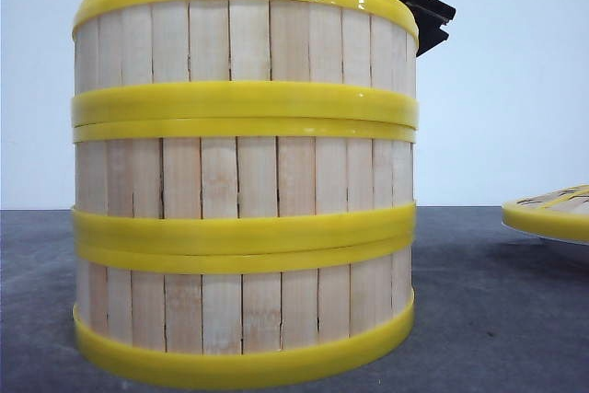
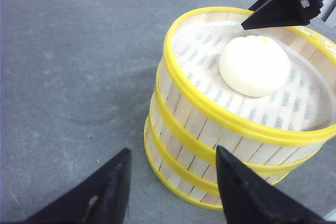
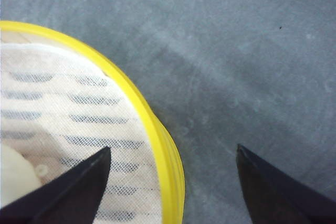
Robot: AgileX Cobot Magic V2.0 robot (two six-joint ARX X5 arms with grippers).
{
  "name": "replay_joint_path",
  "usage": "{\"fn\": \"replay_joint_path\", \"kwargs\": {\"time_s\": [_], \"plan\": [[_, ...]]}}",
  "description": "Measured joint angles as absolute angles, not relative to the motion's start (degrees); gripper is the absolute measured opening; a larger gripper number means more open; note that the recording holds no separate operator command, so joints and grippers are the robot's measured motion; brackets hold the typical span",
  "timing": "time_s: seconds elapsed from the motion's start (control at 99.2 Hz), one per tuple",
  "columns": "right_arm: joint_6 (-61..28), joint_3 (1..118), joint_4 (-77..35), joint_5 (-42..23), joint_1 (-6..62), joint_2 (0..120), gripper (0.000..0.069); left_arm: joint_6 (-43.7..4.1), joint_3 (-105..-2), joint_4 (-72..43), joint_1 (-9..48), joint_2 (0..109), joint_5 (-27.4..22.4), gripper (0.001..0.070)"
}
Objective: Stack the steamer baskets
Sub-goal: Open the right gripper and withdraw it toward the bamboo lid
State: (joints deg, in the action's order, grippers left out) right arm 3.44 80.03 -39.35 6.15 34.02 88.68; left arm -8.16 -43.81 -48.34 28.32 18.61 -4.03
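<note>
The 3 steamer baskets (image 1: 244, 181) stand stacked on the grey table (image 1: 497, 319), axis upright, open top facing up (a white bun (image 2: 254, 65) lies in the top one). The lid (image 1: 550, 211) sits at 3 o'clock from the stack. The left gripper (image 2: 173, 182) hangs spread wide beside the stack, holding nothing; the right gripper (image 3: 173, 177) is spread wide astride the top rim.

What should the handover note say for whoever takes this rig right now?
Left gripper: open, empty, beside the stack, not touching.
Right gripper: open, empty, straddling the top basket's rim.
Baskets: all three stacked in one even column on the table. A bun sits on the liner in the top basket.
Lid: off to the robot's right, not on the stack.
Done: stacking looks complete.
Left: probably just pull both arms back clear.
</note>
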Motion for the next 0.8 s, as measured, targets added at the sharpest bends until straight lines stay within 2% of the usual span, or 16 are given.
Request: {"fn": "replay_joint_path", "kwargs": {"time_s": [0.252, 0.534, 0.797], "plan": [[3.6, 80.1, -38.7, 4.5, 32.4, 78.3, 0.0477, -8.2, -43.8, -48.2, 28.3, 18.6, -4.1, 0.0302], [6.2, 80.2, -50.0, -9.1, 27.7, 66.0, 0.0477, -8.1, -43.8, -47.5, 28.3, 18.6, -4.0, 0.0302], [6.3, 80.2, -55.7, -10.5, 19.6, 67.1, 0.0477, -7.1, -43.8, -47.4, 28.3, 18.6, -4.0, 0.0302]]}}
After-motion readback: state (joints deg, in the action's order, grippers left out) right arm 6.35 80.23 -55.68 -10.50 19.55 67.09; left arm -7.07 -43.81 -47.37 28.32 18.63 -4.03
